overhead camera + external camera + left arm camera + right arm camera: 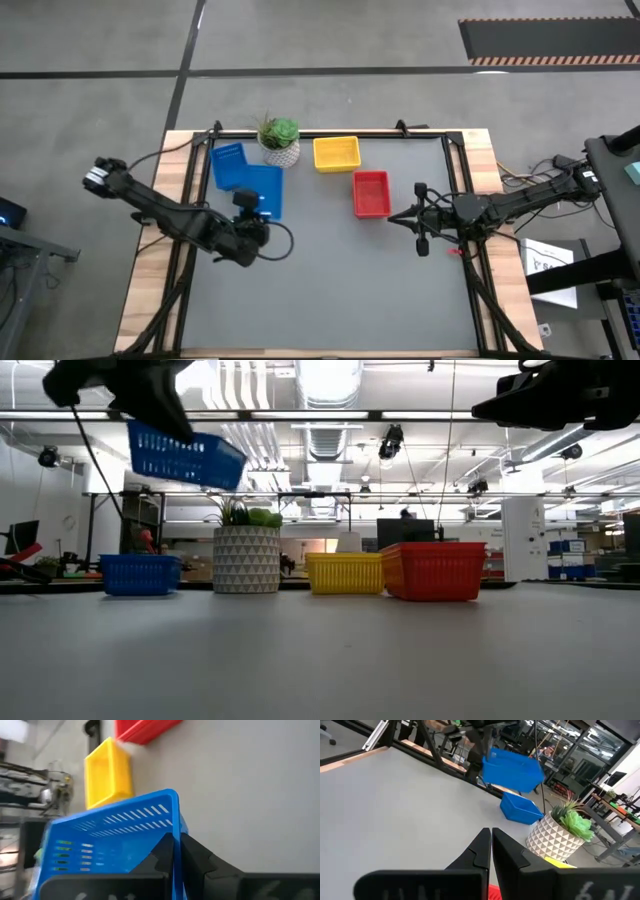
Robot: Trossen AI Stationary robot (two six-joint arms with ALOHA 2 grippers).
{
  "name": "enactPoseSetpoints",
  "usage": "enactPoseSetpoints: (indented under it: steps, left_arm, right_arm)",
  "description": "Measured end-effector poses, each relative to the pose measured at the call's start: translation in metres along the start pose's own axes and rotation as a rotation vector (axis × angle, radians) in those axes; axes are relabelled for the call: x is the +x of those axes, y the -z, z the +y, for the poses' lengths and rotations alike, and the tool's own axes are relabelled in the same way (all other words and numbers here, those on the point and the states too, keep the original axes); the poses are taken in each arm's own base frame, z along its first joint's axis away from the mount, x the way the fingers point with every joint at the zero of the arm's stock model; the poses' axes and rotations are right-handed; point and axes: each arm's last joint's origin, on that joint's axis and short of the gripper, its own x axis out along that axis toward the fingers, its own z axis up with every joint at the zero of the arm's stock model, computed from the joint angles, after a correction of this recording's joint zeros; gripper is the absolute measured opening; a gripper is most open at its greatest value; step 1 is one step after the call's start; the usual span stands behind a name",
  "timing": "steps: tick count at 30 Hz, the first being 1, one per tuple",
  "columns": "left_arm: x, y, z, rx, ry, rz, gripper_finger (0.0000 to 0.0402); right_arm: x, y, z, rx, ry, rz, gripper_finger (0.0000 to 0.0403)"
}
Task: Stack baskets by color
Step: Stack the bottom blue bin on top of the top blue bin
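bare near table half [330, 280]; plant [280, 140], baskets [371, 193] crowd far edge

Robotics lab or industrial workshop hall. Bare concrete floor [330, 40] around rig, marked with dark lines and hazard-striped mat [548, 40]. High open ceiling with exposed ducts [330, 430] and strip lighting (seen in low view). Grey work table [330, 280] framed by black metal rails [330, 133], wooden edges showing. Further workbenches, monitors [405, 532] and metal racks [600, 827] in background, glass partitions beyond. Cables trailing from arm mounts at both table sides.
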Motion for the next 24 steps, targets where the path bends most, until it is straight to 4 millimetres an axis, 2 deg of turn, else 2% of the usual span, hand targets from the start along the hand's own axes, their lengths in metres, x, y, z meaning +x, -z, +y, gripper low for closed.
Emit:
enactPoseSetpoints:
  steps: [5,12,17,24]
  left_arm:
    - [0.002,0.041,0.007,-0.014,-0.05,0.024,0.0]
    - [0.01,0.093,0.007,-0.029,-0.081,0.055,0.0]
    - [0.002,0.096,0.021,-0.094,-0.178,0.019,0.0]
    - [0.002,0.104,0.035,-0.199,-0.277,0.037,0.0]
  right_arm:
    - [0.0,0.0,0.0,-0.002,0.001,-0.002,0.0009]
    - [0.0,0.0,0.0,-0.003,0.001,-0.002,0.0009]
    - [0.0,0.0,0.0,-0.003,0.001,-0.002,0.0009]
    - [0.0,0.0,0.0,-0.003,0.001,-0.003,0.0009]
